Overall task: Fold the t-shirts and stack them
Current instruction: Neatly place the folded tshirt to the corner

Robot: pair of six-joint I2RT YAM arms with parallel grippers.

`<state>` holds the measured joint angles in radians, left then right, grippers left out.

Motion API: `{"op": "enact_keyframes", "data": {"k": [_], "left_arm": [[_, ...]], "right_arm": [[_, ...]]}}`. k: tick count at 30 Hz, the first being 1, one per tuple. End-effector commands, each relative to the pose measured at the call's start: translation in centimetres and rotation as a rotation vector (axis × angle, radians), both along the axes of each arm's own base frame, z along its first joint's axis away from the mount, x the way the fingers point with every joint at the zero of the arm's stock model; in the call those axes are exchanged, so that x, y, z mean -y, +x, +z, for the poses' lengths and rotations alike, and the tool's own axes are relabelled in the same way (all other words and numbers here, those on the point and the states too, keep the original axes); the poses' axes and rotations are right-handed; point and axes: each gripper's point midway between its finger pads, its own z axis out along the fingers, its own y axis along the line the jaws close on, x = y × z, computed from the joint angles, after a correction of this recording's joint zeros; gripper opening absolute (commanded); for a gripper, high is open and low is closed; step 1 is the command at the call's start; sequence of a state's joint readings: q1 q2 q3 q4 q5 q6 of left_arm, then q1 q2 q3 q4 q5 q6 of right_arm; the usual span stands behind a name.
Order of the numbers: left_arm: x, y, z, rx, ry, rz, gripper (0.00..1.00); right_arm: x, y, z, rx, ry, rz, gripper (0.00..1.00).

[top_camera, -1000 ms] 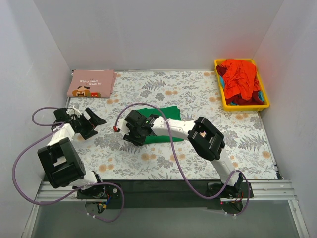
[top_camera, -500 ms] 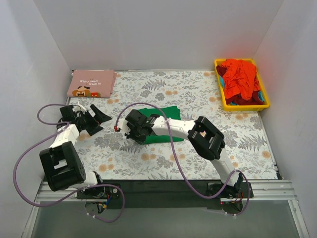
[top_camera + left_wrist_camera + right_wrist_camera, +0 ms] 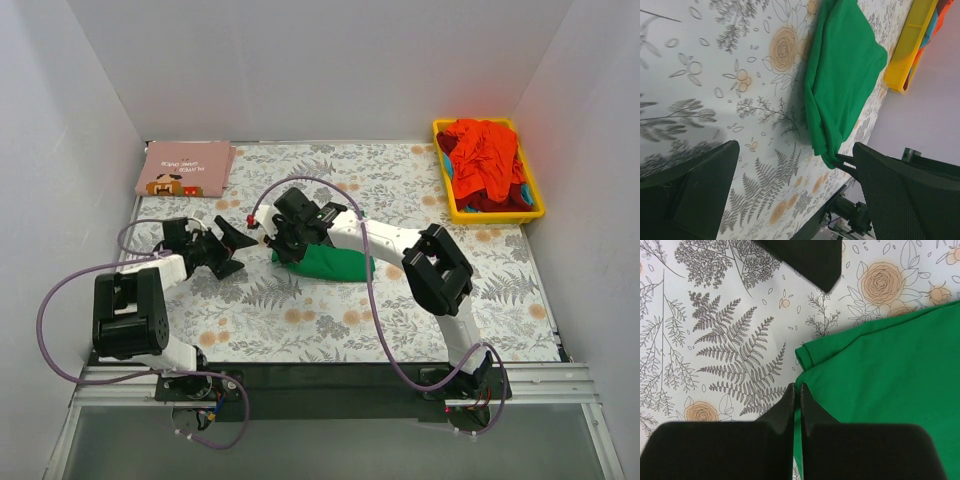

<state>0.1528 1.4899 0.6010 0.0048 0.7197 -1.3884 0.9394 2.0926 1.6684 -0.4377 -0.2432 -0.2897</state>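
The bright green t-shirt (image 3: 335,263) lies folded mid-table. My right gripper (image 3: 282,246) is shut on its near-left edge and holds that edge slightly raised; in the right wrist view the jaws (image 3: 796,390) pinch the green cloth (image 3: 880,375). My left gripper (image 3: 238,250) is open and empty just left of the shirt, facing it; the left wrist view shows the shirt (image 3: 840,75) ahead between my spread fingers (image 3: 690,195). The pink t-shirt (image 3: 185,168) lies folded at the back left. Red-orange t-shirts (image 3: 485,155) are piled in the bin.
The yellow bin (image 3: 448,195) stands at the back right and shows in the left wrist view (image 3: 907,50). The floral table covering (image 3: 400,320) spans the table. White walls close three sides. One left finger (image 3: 810,255) shows in the right wrist view.
The right gripper has moved back and right with the green shirt's edge, bunching the shirt. The left gripper has swung right, close to the shirt.
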Motion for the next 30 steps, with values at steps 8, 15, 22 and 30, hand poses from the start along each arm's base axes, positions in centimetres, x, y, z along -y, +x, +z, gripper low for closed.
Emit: {"op": "enact_keyframes", "data": {"k": [8, 15, 22, 30], "left_arm": [[5.2, 4.0, -0.3, -0.008, -0.073, 0.018, 0.98], [6.5, 5.0, -3.4, -0.147, -0.014, 0.103, 0.98], [7.2, 6.1, -4.1, -0.147, 0.069, 0.146, 0.91], [7.5, 7.0, -5.0, -0.155, 0.091, 0.157, 0.71]], "right_arm": [[-1.2, 0.7, 5.6, 0.002, 0.131, -0.009, 0.01], [-2.1, 1.5, 6.7, 0.006, 0.164, -0.023, 0.01], [-2.5, 2.0, 6.8, -0.011, 0.18, -0.031, 0.01], [-2.8, 1.9, 7.2, -0.029, 0.197, -0.03, 0.01]]}}
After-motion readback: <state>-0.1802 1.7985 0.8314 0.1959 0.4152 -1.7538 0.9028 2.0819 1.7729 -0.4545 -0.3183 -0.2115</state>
